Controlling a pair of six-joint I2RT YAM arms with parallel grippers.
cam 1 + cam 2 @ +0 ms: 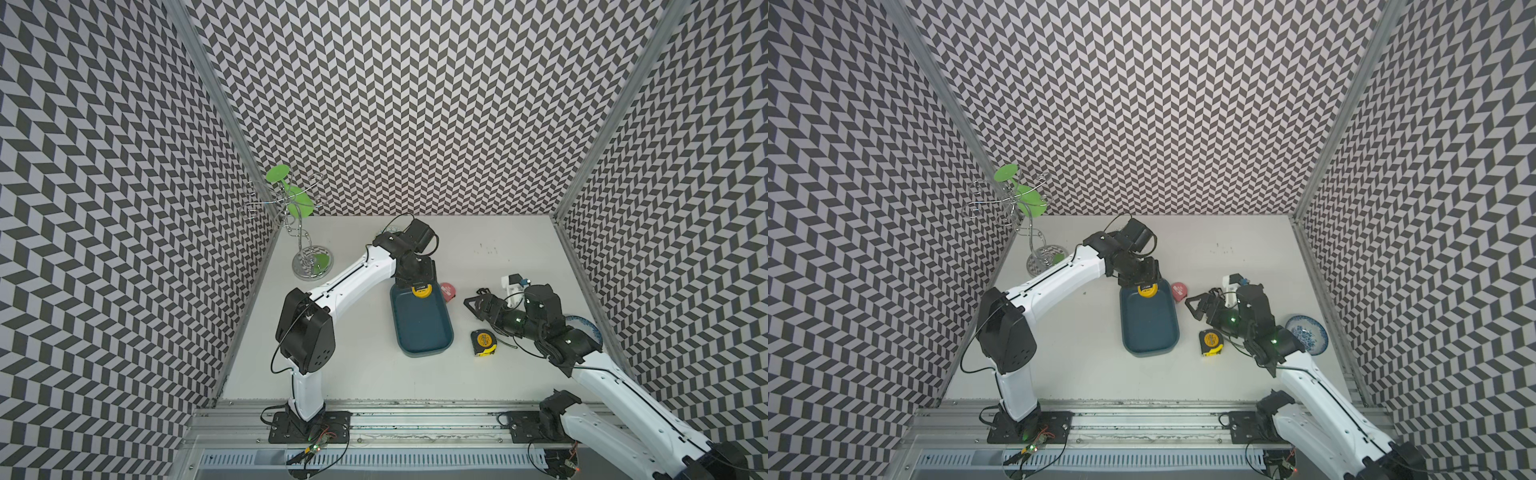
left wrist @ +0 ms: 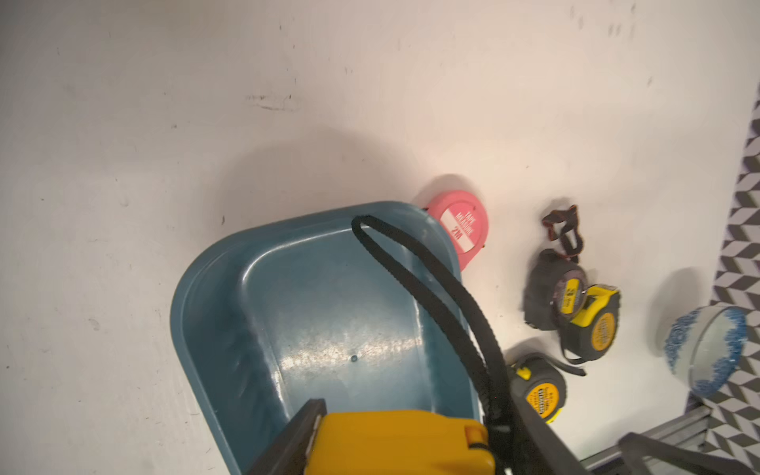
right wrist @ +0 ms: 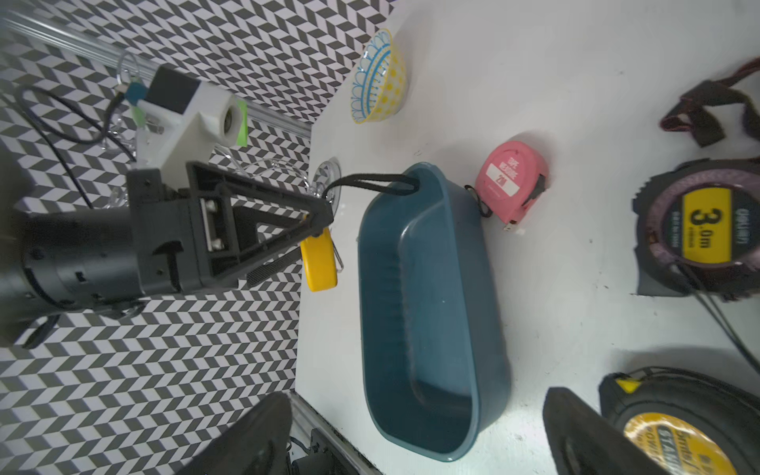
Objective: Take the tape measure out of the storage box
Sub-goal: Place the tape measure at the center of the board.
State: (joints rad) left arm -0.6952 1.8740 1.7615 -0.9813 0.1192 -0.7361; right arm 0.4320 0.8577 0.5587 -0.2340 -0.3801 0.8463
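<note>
Both top views show open worktop left of the storage box. Above its far rim hangs the left gripper, jaws clamped on the yellow tape measure. The right gripper, jaws spread wide, hovers right of the box.

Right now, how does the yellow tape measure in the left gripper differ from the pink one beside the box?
The yellow tape measure is clamped in the left gripper, above the storage box's far end. The pink tape measure lies flat on the table, outside the box by its corner. Yellow trails a long black strap, while pink's loop is short. Both are compact cased tapes.
</note>
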